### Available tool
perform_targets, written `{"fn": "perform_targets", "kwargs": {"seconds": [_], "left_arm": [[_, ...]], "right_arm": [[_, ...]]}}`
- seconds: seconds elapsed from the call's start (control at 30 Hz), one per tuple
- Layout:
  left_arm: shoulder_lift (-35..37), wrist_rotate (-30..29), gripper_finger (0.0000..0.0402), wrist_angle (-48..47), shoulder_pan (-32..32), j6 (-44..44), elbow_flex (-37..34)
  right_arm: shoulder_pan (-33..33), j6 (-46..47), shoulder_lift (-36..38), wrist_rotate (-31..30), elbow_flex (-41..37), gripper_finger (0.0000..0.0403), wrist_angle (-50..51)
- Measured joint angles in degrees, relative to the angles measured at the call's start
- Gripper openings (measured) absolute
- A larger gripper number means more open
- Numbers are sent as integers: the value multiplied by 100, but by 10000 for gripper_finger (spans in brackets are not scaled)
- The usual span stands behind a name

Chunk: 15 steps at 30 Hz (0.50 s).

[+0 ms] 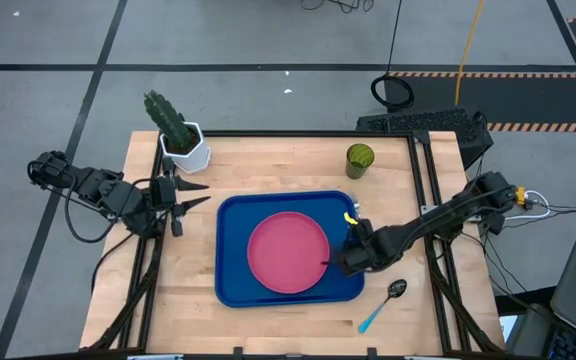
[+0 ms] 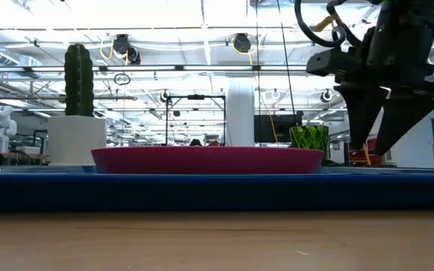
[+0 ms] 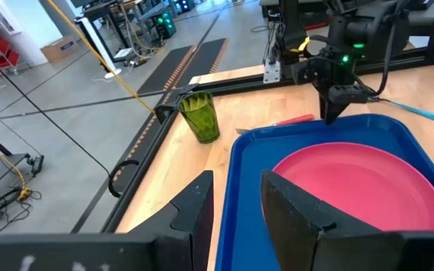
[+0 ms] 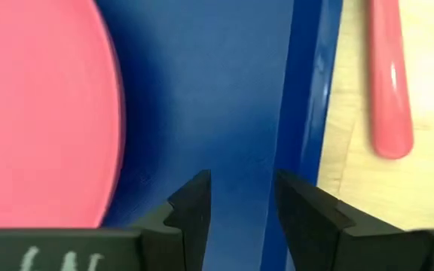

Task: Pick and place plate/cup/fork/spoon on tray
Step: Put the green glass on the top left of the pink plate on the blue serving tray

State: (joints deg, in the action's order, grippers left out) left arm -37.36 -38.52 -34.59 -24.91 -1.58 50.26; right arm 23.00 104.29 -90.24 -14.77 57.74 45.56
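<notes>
Right hand hangs narrowly parted and empty over the tray's right rim, beside the plate lying inside it. Just outside that rim lies the fork; the spoon and cup rest on the desk. Left hand waits parted near the cactus pot.

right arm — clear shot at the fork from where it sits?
Probably yes. The right gripper hangs open over the tray rim, and the fork handle lies bare on the table just beyond, nothing between them.
</notes>
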Motion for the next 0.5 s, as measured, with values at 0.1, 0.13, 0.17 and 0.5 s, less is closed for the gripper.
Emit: {"fn": "perform_targets", "kwargs": {"seconds": [0.1,0.13,0.17,0.5], "left_arm": [[0,0,115,0,0,-2,0],[-2,0,115,0,0,-2,0],[0,0,115,-5,0,-2,0],[-2,2,115,-37,0,-7,0]], "right_arm": [[0,78,-77,45,0,136,-51],[-1,94,-97,114,-1,136,-51],[-2,107,-120,160,-4,135,-60],[4,64,-117,143,-10,135,-76]]}}
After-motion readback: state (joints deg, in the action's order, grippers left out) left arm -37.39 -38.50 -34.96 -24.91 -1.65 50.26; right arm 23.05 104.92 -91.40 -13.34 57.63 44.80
